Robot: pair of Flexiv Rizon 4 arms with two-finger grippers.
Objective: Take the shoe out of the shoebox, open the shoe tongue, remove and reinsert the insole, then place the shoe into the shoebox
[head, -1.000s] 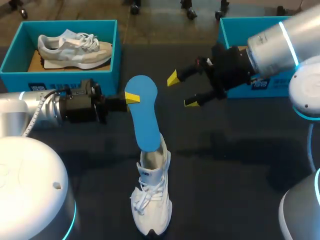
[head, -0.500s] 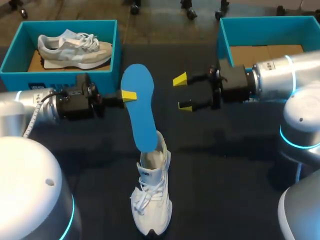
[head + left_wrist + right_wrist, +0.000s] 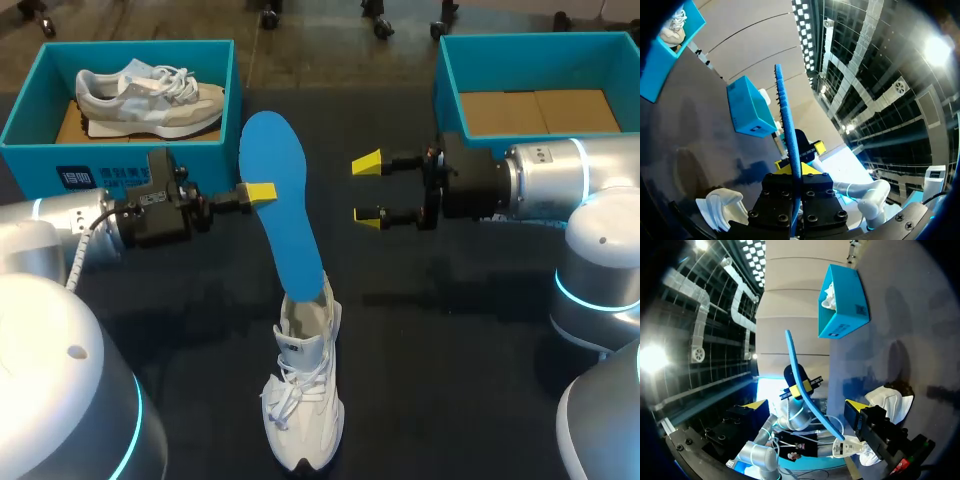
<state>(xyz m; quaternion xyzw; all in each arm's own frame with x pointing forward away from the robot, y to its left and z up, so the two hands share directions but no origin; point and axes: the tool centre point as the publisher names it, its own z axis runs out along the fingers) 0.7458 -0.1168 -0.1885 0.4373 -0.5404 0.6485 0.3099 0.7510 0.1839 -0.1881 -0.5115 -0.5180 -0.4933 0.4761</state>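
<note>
A white shoe [image 3: 303, 398] stands on the dark table, toe toward the near edge. A blue insole [image 3: 285, 215] rises at a slant from its opening; whether its lower end is inside I cannot tell. My left gripper [image 3: 260, 192] is shut on the insole's left edge, partway up. In the left wrist view the insole [image 3: 787, 135] shows edge-on between that gripper's [image 3: 794, 172] fingers, with the shoe [image 3: 720, 210] below. My right gripper [image 3: 370, 189] hangs open to the right of the insole, apart from it. In the right wrist view the insole [image 3: 805, 382] lies ahead of the open gripper [image 3: 806, 406].
At the back left is a blue shoebox [image 3: 220, 150] holding another pale shoe [image 3: 150, 95]. A second blue shoebox [image 3: 445, 75] at the back right shows only its cardboard floor. Dark tabletop [image 3: 450, 380] surrounds the standing shoe.
My right arm has dropped lower and drawn back toward the right, its gripper turning level and staying open. The left gripper has shifted slightly left, and the insole's top has risen.
</note>
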